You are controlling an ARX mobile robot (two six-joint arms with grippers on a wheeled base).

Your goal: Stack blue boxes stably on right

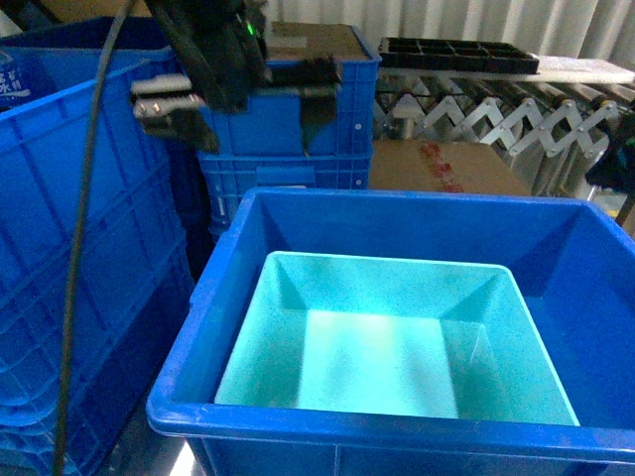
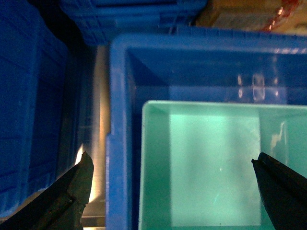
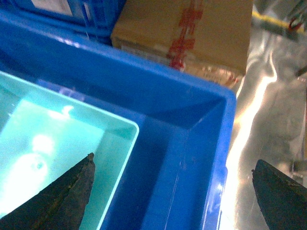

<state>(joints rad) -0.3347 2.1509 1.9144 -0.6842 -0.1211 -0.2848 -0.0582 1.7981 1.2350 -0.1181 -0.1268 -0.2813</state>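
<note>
The large royal-blue crate (image 1: 198,327) stands in front of me, right of centre. The turquoise tub (image 1: 387,367) sits nested inside it, level, towards its front. My left gripper (image 1: 243,109) hangs open high above the crate's back left. In the left wrist view the left gripper (image 2: 170,160) spans the crate's left wall (image 2: 117,143) and part of the tub (image 2: 216,167), holding nothing. My right gripper (image 3: 173,160) is open above the crate's right wall (image 3: 192,120), one finger over the tub (image 3: 57,139), the other over the table.
Tall ribbed dark-blue crates (image 1: 79,248) stand close on the left, with more stacked behind (image 1: 288,149). A cardboard box (image 1: 446,169) lies behind the crate. A roller conveyor (image 1: 516,114) with a black tray (image 1: 456,55) runs at the back right. Shiny metal table (image 3: 268,120) shows right of the crate.
</note>
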